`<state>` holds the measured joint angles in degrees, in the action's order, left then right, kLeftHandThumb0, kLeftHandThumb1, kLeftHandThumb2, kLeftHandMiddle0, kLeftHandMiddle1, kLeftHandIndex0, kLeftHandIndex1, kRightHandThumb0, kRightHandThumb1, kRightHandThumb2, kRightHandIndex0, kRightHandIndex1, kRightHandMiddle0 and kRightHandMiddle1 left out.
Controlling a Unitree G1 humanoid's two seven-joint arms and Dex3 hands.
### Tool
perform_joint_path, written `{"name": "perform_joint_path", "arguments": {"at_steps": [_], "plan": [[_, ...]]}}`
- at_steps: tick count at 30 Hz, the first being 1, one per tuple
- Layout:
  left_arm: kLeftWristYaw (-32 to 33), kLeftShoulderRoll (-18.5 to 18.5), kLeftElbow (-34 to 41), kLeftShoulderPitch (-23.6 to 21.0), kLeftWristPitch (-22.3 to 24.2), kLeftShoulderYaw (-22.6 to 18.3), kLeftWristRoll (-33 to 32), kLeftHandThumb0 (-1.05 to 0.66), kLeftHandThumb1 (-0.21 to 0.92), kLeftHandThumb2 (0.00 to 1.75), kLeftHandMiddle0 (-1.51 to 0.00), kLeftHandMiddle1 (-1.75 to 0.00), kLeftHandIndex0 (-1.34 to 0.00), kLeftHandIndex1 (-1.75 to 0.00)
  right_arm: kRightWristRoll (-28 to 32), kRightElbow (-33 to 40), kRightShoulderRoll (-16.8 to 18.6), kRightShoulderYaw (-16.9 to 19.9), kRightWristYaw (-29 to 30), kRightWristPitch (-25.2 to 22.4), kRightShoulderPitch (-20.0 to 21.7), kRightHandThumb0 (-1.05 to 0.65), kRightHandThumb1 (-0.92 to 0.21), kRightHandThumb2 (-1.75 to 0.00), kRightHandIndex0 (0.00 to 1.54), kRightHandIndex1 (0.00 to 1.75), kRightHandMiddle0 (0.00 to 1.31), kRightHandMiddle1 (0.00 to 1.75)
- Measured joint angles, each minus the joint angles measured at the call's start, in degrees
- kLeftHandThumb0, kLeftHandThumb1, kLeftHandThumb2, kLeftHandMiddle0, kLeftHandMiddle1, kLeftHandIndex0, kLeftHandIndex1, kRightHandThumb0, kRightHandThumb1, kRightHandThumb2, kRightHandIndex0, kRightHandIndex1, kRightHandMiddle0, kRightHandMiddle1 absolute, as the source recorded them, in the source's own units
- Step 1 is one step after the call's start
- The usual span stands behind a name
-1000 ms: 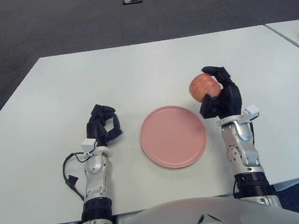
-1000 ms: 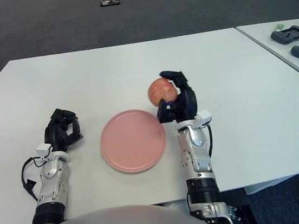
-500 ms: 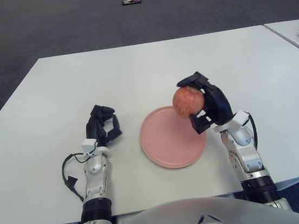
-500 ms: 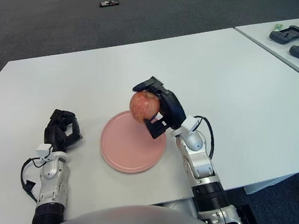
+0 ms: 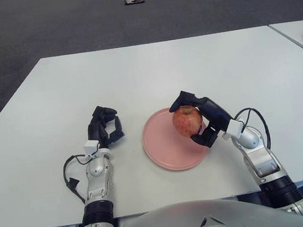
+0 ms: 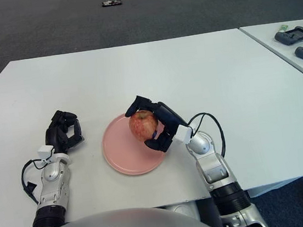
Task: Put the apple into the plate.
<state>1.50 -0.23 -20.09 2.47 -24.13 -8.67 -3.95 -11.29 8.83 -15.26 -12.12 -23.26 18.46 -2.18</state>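
The apple [image 5: 187, 120] is gripped by the right hand [image 5: 205, 119] above the pink plate [image 5: 167, 150]; contact cannot be told. Placement is judged in hand: lowering and release are called for. The left hand [image 5: 105, 127] is curled, empty, left of the plate.

Right robot hand [image 5: 199, 120] holds apple [image 5: 187, 121] over pink plate [image 5: 164, 152].

The right hand [image 5: 203, 119] has carried the apple [image 5: 187, 120] from the plate's [image 5: 161, 151] two o'clock edge to over its centre-right.
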Motion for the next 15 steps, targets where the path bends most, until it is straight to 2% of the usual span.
{"name": "perform_joint_path", "arguments": {"at_steps": [7,11,15], "plan": [[0.02,-0.03,0.01,0.01,0.03,0.00,-0.03,-0.46,0.38,1.25,-1.02,-1.75,-0.56,-1.75,-6.50,2.53,-1.73,-1.58,0.46,-2.44,0.02,0.00,0.11,-1.75,0.98,1.59,0.70,1.75],[-0.02,-0.03,0.03,0.01,0.06,-0.01,-0.16,-0.46,0.38,1.25,-1.02,-1.75,-0.56,-1.75,-10.93,3.78,-2.11,-2.57,1.26,-4.29,0.02,0.00,0.08,-1.75,0.91,1.69,0.70,1.75],[-0.08,-0.06,0.06,0.01,0.09,-0.03,-0.37,-0.46,0.38,1.25,-1.02,-1.75,-0.56,-1.75,-14.13,4.61,-2.26,-3.32,1.40,-6.54,-0.01,-0.01,-0.01,-1.61,0.84,1.73,0.69,1.58]]}}
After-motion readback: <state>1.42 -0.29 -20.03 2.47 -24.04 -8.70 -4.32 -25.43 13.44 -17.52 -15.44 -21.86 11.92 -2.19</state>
